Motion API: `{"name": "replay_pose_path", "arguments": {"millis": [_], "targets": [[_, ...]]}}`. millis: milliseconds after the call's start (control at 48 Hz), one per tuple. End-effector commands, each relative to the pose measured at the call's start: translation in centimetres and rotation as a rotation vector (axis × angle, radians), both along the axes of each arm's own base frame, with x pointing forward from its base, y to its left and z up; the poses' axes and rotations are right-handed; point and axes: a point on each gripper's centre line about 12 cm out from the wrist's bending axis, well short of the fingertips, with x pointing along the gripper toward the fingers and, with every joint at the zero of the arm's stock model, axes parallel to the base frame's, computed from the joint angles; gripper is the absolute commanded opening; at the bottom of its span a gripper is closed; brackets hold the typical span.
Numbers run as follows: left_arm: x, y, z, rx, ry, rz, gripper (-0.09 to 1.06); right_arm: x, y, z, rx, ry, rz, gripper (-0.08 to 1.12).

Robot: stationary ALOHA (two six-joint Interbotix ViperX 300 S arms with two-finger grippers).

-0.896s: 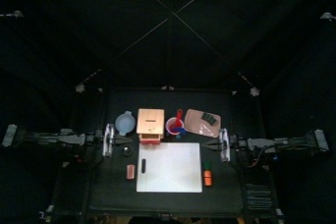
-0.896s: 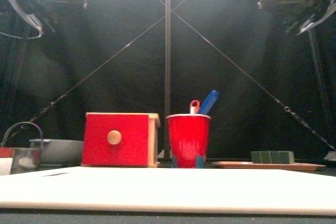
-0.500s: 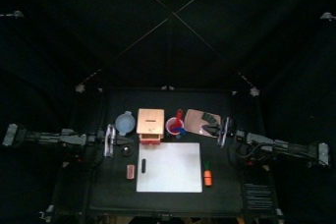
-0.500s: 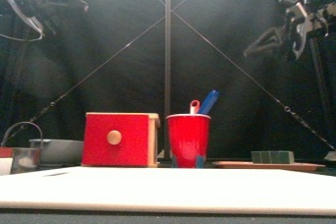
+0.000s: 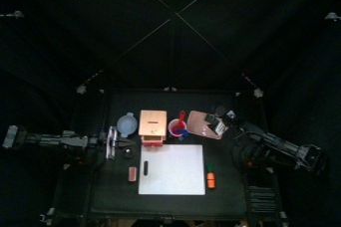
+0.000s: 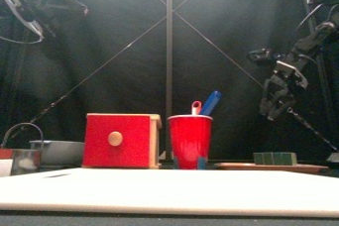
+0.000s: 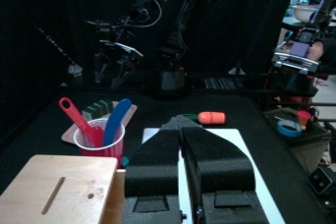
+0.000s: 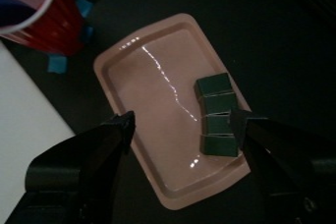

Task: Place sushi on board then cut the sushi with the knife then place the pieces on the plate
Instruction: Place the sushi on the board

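Note:
The dark green sushi roll [image 8: 217, 116] lies as four joined blocks on the pink tray [image 8: 147, 90] at the back right, also low in the front view as the sushi roll [image 6: 276, 158]. My right gripper [image 8: 191, 122] hangs open above the tray, its jaws straddling the roll without touching it; from above the right gripper [image 5: 221, 124] sits over the tray's right end. The white board [image 5: 173, 168] is bare. A red cup [image 6: 189, 140] holds a blue and a red knife [image 6: 207, 102]. My left gripper [image 7: 180, 133] rests at the left, jaws a narrow slit apart, holding nothing.
The wooden box with its red front [image 6: 122, 140] stands left of the cup, and a blue-grey bowl [image 6: 48, 151] is further left. An orange toy [image 5: 209, 179] lies right of the board and a pink one [image 5: 131, 172] left of it.
The right arm has swung in from the right side and come down over the pink tray. The left arm has not moved.

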Motion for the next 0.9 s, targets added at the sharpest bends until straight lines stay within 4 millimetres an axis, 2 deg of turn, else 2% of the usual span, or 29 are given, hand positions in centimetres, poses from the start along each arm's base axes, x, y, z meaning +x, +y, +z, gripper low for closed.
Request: {"name": "replay_pose_path", "arguments": {"millis": [21, 375, 667, 750, 896], "targets": [[0.2, 0.0, 0.6, -0.006, -0.018, 0.002, 0.33, -0.4, -1.5, 0.1, -0.03, 0.034, -0.019, 1.05], [0.0, 0.4, -0.4, -0.072, 0.004, 0.03, 0.33, 1.5, -4.0, -4.5, 0.078, 0.188, 0.012, 1.05], [-0.2, 0.6, -1.0, -0.093, 0.018, 0.043, 0.33, 1.8, -5.0, -6.8, 0.139, 0.266, 0.014, 1.03], [-0.2, 0.8, -1.3, -0.106, 0.024, 0.051, 0.33, 1.9, -4.7, -6.8, 0.171, 0.274, 0.002, 0.96], [-0.4, 0.9, -1.8, -0.126, 0.038, 0.058, 0.33, 2.4, -4.1, -5.1, 0.175, 0.246, -0.009, 0.71]]}}
